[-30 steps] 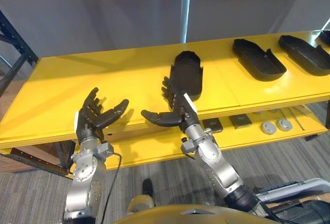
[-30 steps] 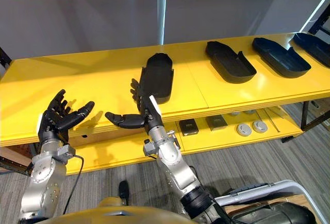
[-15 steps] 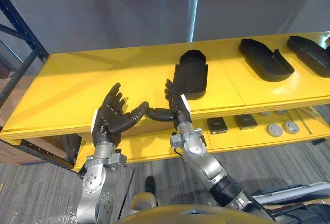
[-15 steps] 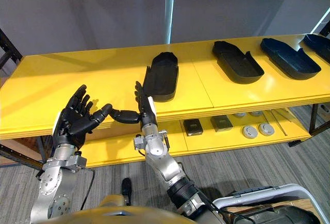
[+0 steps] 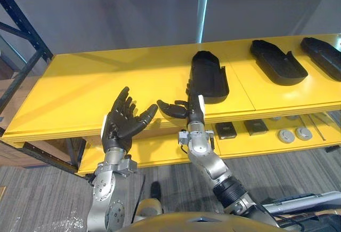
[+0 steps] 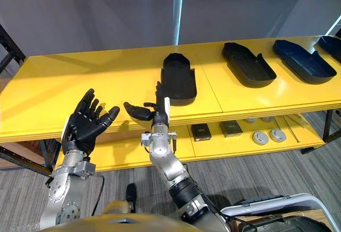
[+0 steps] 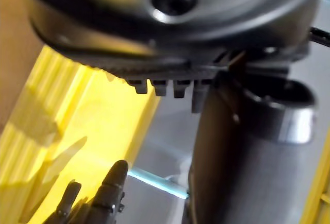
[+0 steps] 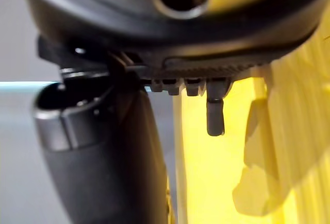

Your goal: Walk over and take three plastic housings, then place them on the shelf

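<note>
Four black plastic housings lie hollow side up on the yellow tabletop (image 5: 80,82); the nearest housing (image 5: 209,77) sits about mid-tabletop with one end close to the front edge; the second housing (image 5: 278,61) and the third housing (image 5: 322,55) lie well apart from it toward the robot's right; neither hand holds any of them. The right hand (image 5: 193,109) stands upright at the front edge just before the nearest housing, fingers straight and released, thumb stretched toward the left; whether its fingertips touch the housing cannot be told. The left hand (image 5: 123,122) hovers before the tabletop's front edge with palm up and fingers spread, grasping nothing, near the right thumb but apart from it. Beneath, a lower shelf (image 5: 160,152) carries small dark square pieces (image 5: 226,130) and round grey pieces (image 5: 295,134); a dark rack upright (image 5: 16,24) rises at the left.
</note>
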